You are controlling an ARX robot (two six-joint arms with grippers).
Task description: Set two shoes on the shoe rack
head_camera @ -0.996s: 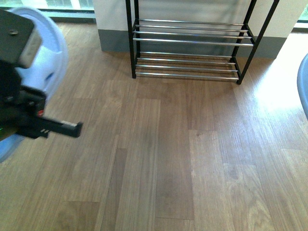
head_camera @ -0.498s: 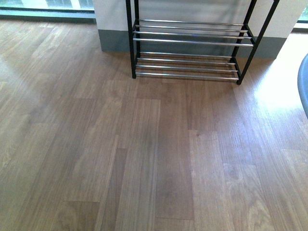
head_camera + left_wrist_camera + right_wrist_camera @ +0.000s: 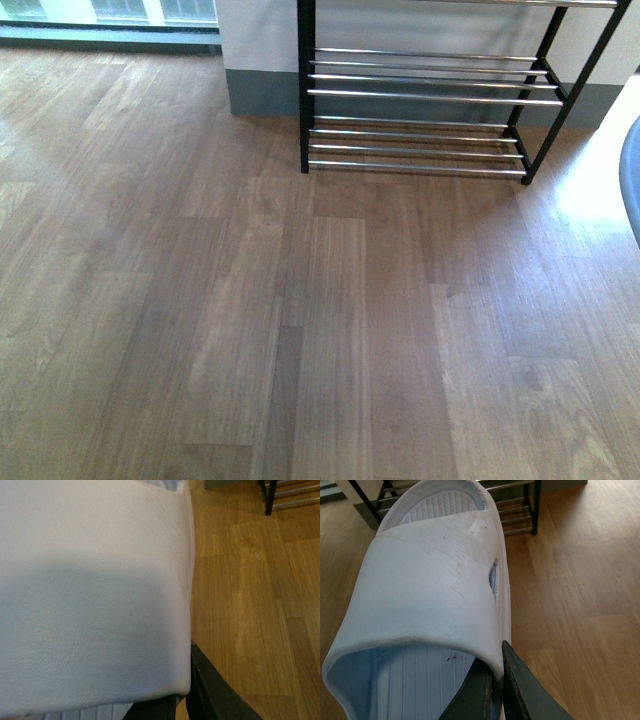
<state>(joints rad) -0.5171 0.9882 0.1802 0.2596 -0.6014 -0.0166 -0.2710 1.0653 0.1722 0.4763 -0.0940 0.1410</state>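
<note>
Wood-plank floor [image 3: 300,330] running up to a wall, with the shoe rack [image 3: 420,110] against it, ahead and right of centre. Neither arm visible from the front. Right fingers [image 3: 525,695] pinched shut on the side edge of the right shoe [image 3: 430,580], a pale blue slide sandal rather than a sneaker, held off the floor, well short of the rack. Left fingers [image 3: 210,685] seemingly clamped the same way on the left shoe [image 3: 90,580], its pale strap filling that wrist view.

Likely trouble:
- Thin edge grip, so a risk of twisting or slipping loose in transit.
- Smooth round rods, so a risk of a sole set askew tipping into a gap.
- Blocked left camera, so poor aim at the tier.
</note>
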